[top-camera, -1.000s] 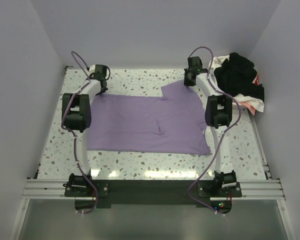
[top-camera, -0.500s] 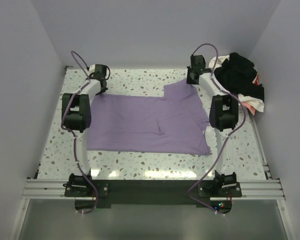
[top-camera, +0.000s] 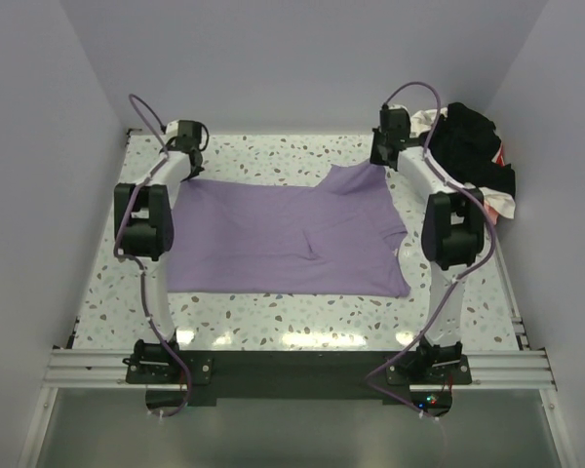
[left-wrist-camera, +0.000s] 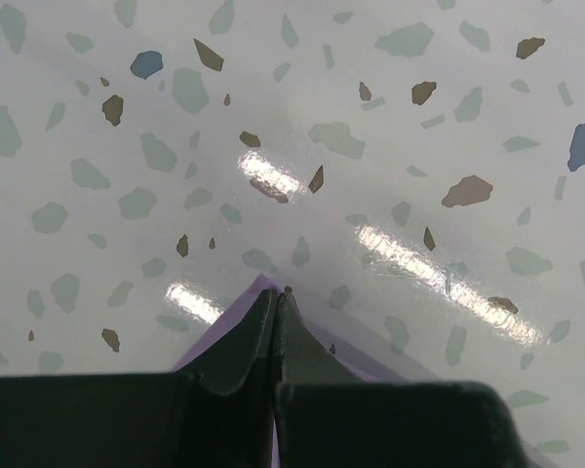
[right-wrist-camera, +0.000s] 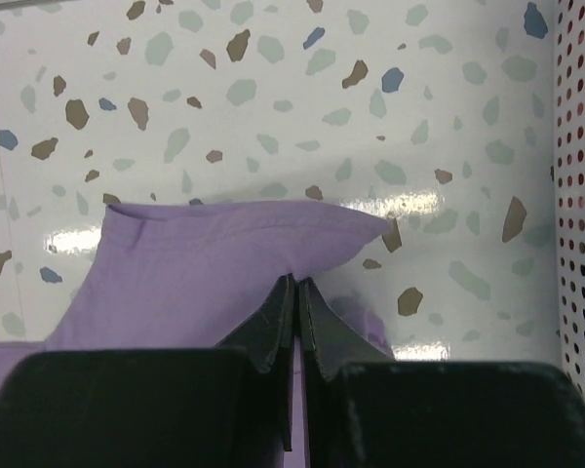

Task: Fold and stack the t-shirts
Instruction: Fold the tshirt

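Top external view: a purple shirt [top-camera: 283, 239] lies spread across the middle of the speckled desk [top-camera: 273, 317], mostly flat, with a small crease near its centre. Its far left corner runs up to the left claw [top-camera: 187, 158], and its far right corner is drawn into a peak at the right claw [top-camera: 381, 156]. Both arms reach out along the shirt's two sides. Other shirts [top-camera: 468, 146], black on top with white and pink-red showing beneath, sit heaped at the far right of the desk, just beside the right arm and apart from the purple one.

Left wrist view: the left claw [left-wrist-camera: 276, 297] is pressed together, pinching the very tip of the shirt [left-wrist-camera: 366, 353]. A thin purple edge shows on either side of the dark fingers [left-wrist-camera: 239, 351], low over the glossy desk.

Right wrist view: the right claw [right-wrist-camera: 297, 288] is likewise pressed together, pinching a fold of the shirt [right-wrist-camera: 205, 263]. The cloth bunches into a ridge that points right just beyond the fingertips. The perforated white wall of a basket [right-wrist-camera: 577, 244] stands at the right edge, close to the cloth but not touching it.
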Motion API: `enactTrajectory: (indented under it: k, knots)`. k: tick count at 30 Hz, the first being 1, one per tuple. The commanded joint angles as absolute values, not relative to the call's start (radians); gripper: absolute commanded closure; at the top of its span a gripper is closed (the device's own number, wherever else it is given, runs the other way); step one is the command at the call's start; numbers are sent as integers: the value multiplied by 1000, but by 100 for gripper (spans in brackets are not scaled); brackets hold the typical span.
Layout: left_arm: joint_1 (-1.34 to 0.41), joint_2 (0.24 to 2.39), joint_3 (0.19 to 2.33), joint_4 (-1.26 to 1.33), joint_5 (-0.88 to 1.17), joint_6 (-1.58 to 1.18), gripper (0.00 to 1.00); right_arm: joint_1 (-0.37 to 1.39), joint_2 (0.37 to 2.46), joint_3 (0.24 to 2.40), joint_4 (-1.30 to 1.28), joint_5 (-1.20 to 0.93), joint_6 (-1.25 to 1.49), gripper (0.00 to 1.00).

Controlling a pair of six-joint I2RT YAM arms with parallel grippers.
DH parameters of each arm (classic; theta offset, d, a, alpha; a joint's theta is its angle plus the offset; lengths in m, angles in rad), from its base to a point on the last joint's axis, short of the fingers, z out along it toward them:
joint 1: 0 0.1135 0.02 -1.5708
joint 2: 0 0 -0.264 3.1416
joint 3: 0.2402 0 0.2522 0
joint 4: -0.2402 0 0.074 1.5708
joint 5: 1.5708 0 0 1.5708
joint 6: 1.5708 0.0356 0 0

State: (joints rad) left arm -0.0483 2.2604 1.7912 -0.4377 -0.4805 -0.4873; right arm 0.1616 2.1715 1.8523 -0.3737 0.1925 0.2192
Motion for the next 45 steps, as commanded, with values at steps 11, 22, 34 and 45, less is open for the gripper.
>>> enactTrajectory:
  k: [11,22,34,45]
  knots:
    - [-34,2056,1680,-460,-526,-540,100,155,1852,1556,-290,221,339,100]
    - [0,1899,1471,-454,-503,-591,100,155,1640,1264,-307,224,465,100]
    - [-2,1763,1286,-422,-437,-643,100,155,1388,1006,-272,242,520,100]
    - [0,1687,1180,-408,-422,-670,100,153,1259,836,-258,187,545,100]
